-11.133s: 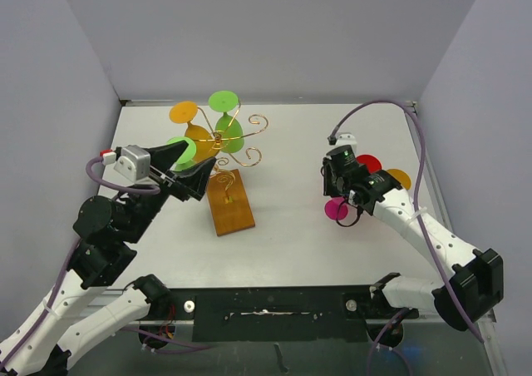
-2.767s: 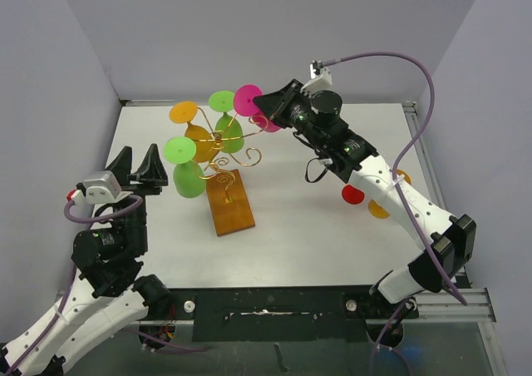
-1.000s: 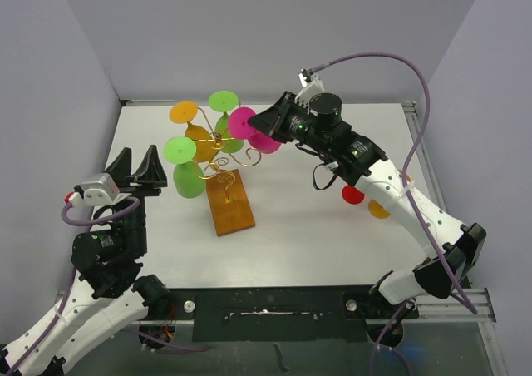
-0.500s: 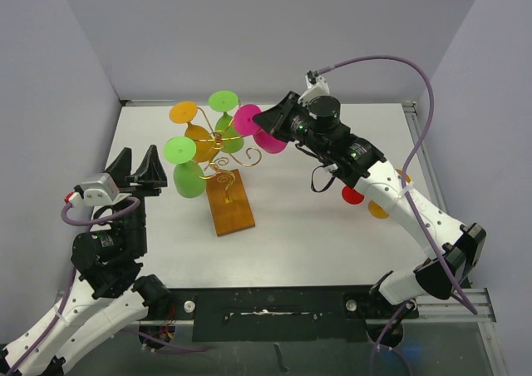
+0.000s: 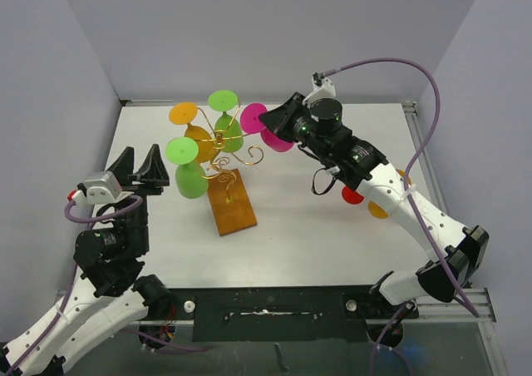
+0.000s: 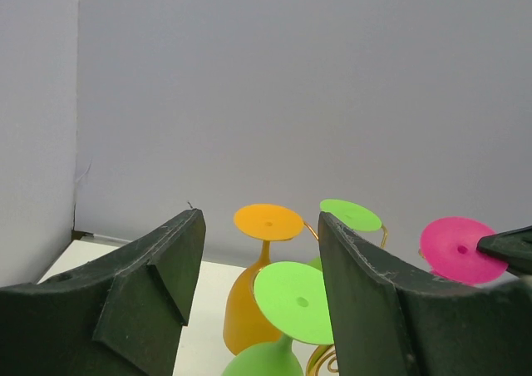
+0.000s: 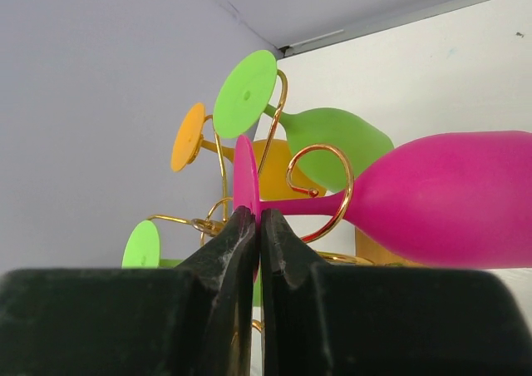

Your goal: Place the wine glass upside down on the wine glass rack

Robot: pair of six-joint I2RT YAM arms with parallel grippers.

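The wine glass [image 5: 281, 141], magenta, is held off the desk [image 5: 332, 243] at the right side of the wine glass rack [image 5: 231, 203], its foot rim clamped between the right fingers [image 7: 224, 251]; whether the stem rests in the gold curl cannot be told (they merely cross in the wrist view); white desk, lilac-grey walls; a red glass [image 5: 352, 195] and an orange glass [image 5: 378, 209] stand upside down, half hidden behind the right arm; green glasses [image 5: 189, 180] and a hung orange glass [image 5: 199, 135] crowd the rack; the left fingers [image 6: 141, 276] stand apart, empty.

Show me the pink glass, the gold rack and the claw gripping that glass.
pink glass [image 7: 449, 189], right wrist view, on its bowl.
gold rack [image 5: 231, 203], top view, on its wooden base.
right gripper [image 7: 252, 220], right wrist view, midway between its fingertips.
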